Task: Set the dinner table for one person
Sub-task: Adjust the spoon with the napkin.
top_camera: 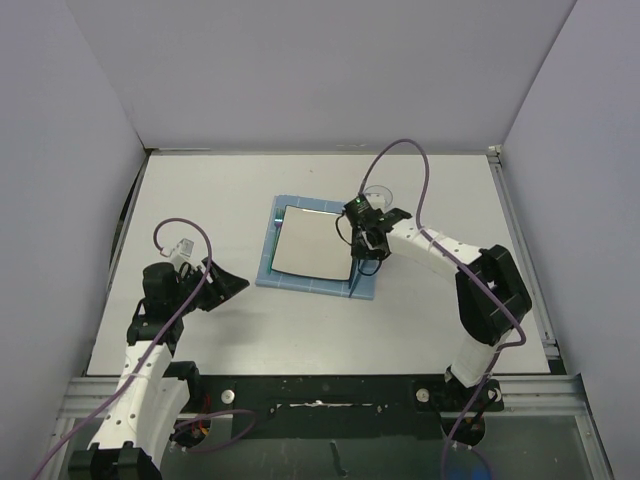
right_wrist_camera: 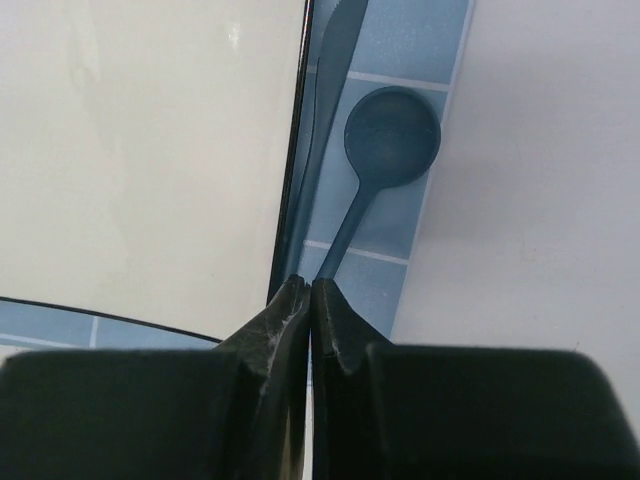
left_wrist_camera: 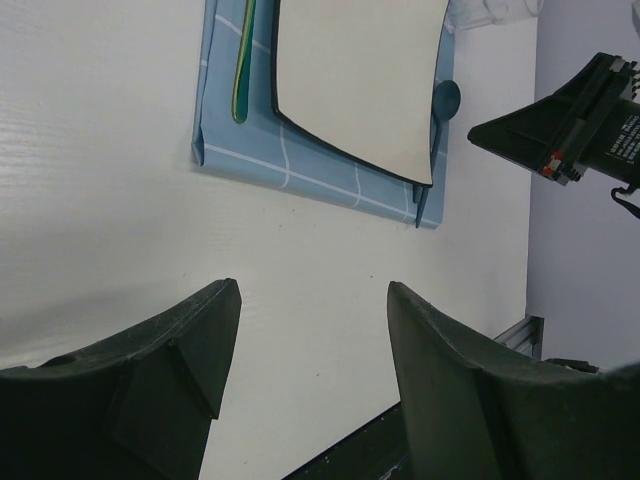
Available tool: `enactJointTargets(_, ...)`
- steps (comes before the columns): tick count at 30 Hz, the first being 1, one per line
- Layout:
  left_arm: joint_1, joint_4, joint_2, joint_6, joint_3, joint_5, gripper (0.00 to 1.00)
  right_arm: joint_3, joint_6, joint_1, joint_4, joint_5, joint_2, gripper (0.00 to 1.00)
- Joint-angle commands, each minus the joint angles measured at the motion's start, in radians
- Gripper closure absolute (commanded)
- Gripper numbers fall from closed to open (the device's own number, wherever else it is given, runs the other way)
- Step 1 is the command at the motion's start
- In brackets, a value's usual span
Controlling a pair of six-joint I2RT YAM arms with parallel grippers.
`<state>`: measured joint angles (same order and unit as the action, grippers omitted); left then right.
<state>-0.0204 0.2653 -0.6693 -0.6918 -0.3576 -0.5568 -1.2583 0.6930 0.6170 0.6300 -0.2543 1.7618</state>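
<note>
White bench [top_camera: 300, 330] spans the view, with a blue grid placemat [top_camera: 268, 272] near its middle and a square, dark-rimmed plate [top_camera: 312, 242] on the mat. A blue spoon [right_wrist_camera: 390, 135] lies on the mat just right of the plate. The right claw [right_wrist_camera: 311, 290], pressed together, hangs over the spoon's handle end. The left claw [left_wrist_camera: 312, 290], spread, hovers over the bench's left side.

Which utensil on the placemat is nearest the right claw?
The blue spoon, right of the plate: its handle runs up to the shut right claw. The green utensil lies beside the plate, on the left.
</note>
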Motion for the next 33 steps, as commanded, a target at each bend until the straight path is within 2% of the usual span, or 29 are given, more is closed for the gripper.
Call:
enactJointTargets(1, 0.000, -0.035, 0.029, 0.005, -0.020, -0.023, 0.41, 0.010, 0.012, 0.003, -0.003, -0.033, -0.049, 1.00)
enactJointTargets(13, 0.002, -0.030, 0.029, 0.008, -0.023, -0.023, 0.41, 0.088, 0.050, 0.023, -0.038, 0.002, -0.033, 1.00)
enactJointTargets(20, 0.001, -0.043, 0.009, 0.013, -0.024, -0.021, 0.41, 0.136, 0.095, 0.088, -0.054, 0.000, -0.050, 1.00)
enactJointTargets(33, 0.000, -0.054, 0.004, 0.014, -0.014, -0.021, 0.41, 0.097, 0.124, 0.178, -0.021, -0.031, -0.024, 1.00)
